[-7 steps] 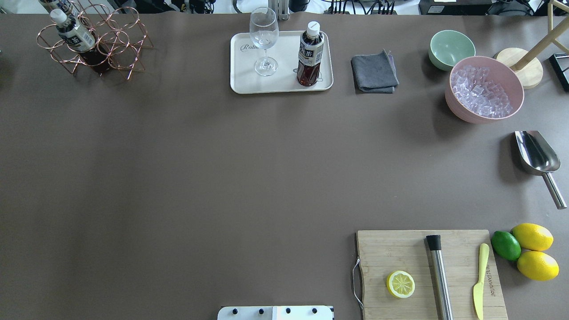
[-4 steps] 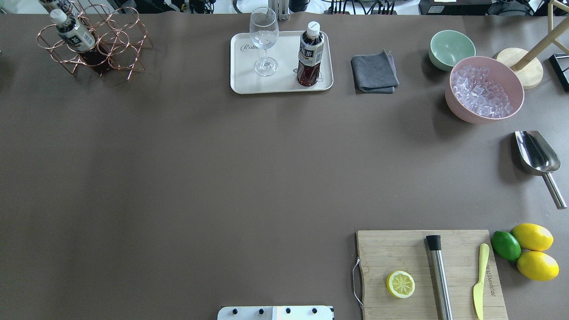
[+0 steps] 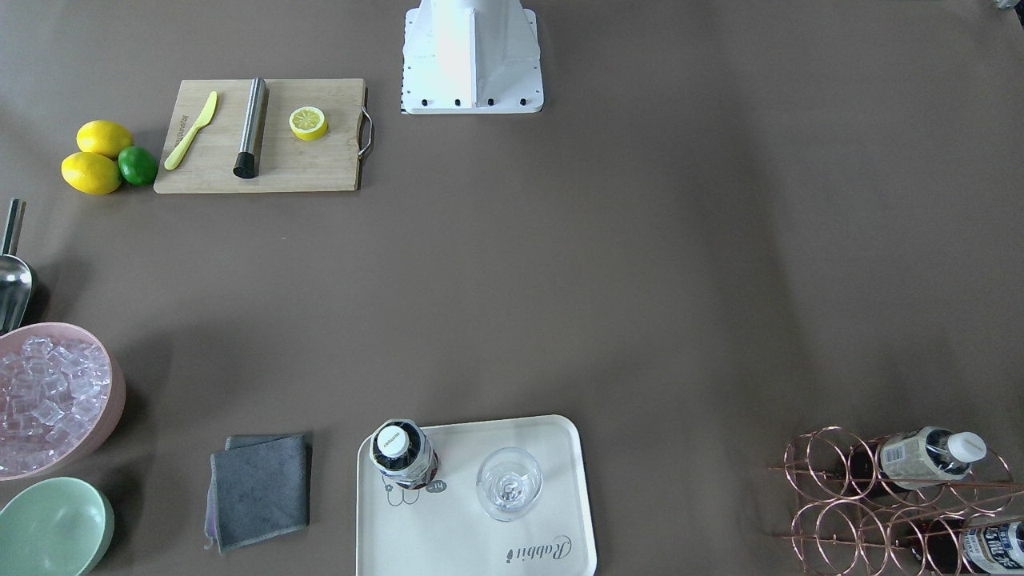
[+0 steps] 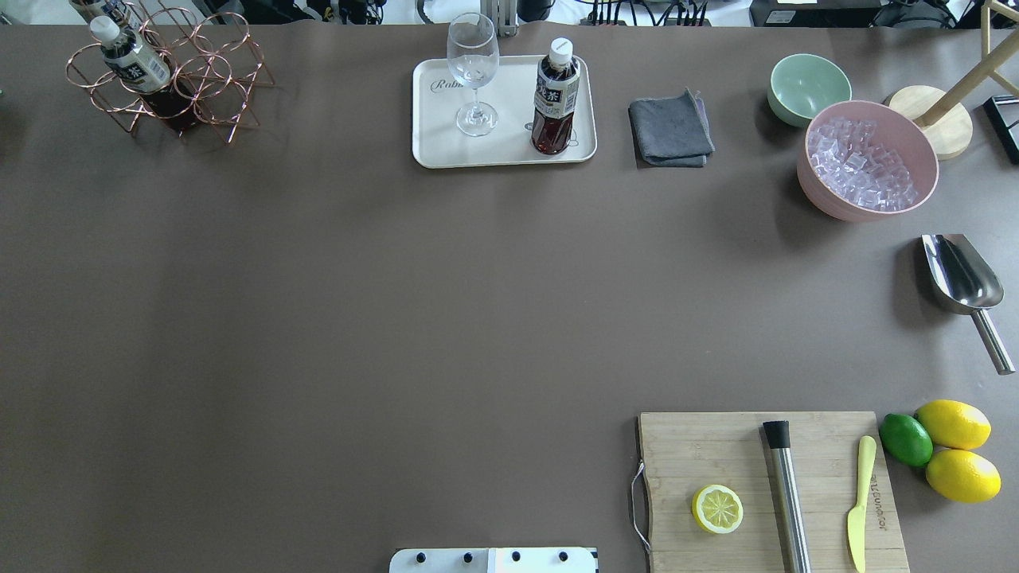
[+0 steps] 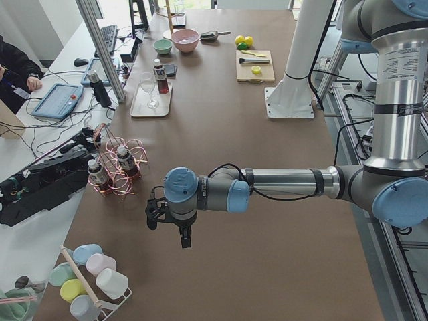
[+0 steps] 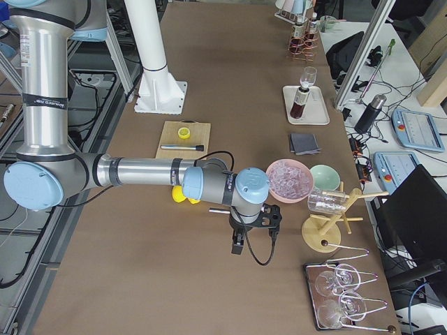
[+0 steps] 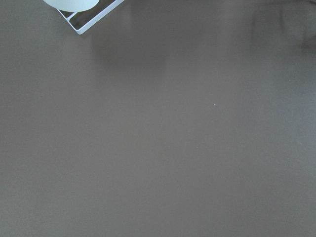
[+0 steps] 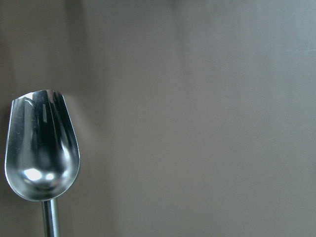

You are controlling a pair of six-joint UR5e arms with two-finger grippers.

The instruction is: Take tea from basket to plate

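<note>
One tea bottle [image 4: 556,95] stands upright on the cream plate [image 4: 509,155], next to a wine glass [image 4: 473,72]. It also shows in the front view [image 3: 402,456]. Two more tea bottles [image 4: 131,60] [image 4: 99,8] lie in the rose-gold basket [image 4: 215,87] at the far left corner. My left gripper [image 5: 168,231] shows only in the left side view, high over bare table near the basket [image 5: 127,167]. My right gripper [image 6: 255,241] shows only in the right side view, near the pink bowl. I cannot tell whether either is open or shut.
A grey cloth [image 4: 670,129], a mint bowl [image 4: 808,86] and a pink bowl of ice [image 4: 868,159] sit right of the plate. A steel scoop [image 4: 963,278] lies at the right edge. A cutting board [image 4: 716,446] holds a lemon half, a muddler and a knife.
</note>
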